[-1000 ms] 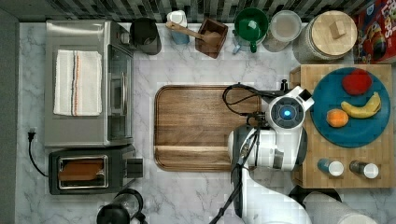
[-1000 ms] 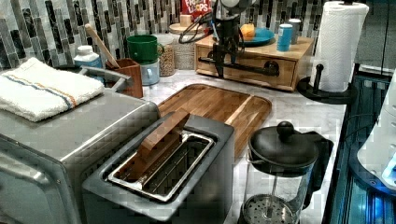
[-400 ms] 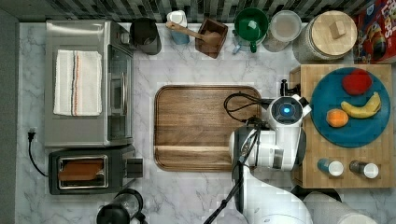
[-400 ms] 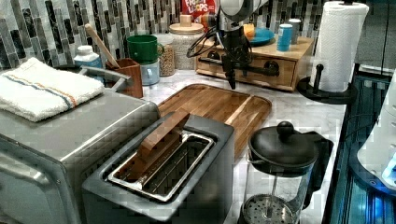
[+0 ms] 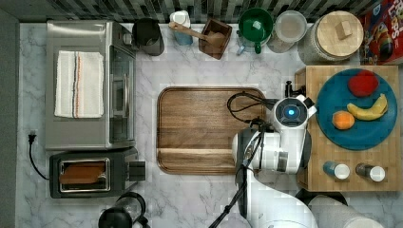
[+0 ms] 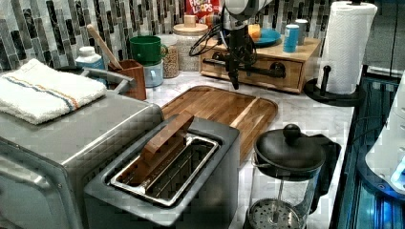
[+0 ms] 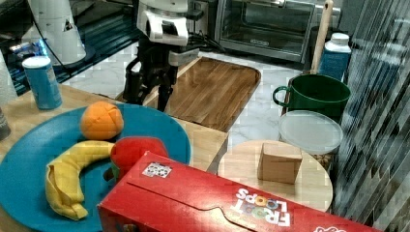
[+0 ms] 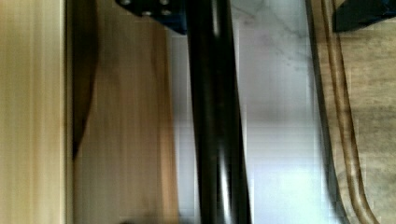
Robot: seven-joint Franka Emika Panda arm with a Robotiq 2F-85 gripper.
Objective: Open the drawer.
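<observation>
Gripper (image 6: 235, 82) hanging fingers-down in front of drawer (image 6: 292, 77), at the left view's upper middle. Jaws spread wide, straddling long black bar handle (image 8: 217, 116): one of the fingers (image 8: 154, 11) just beside the bar on the pale-wood side, the other well apart over the tray side (nothing clamped, bar loose between them). Drawer set in pale wood cabinet (image 5: 328, 159) at the top view's right, front facing brown wooden tray (image 5: 209, 128), strip of marble counter (image 8: 280, 140) between the two. Dark shadowed line between drawer front and cabinet top in wrist view; cannot tell whether drawer pulled out at all. Blue plate (image 5: 332, 140) on top of cabinet with orange (image 5: 343, 119), banana (image 5: 368, 110) and red fruit (image 5: 363, 83); two small shakers beside it. White arm body over the tray's edge in top view, black cable looping off the wrist.
</observation>
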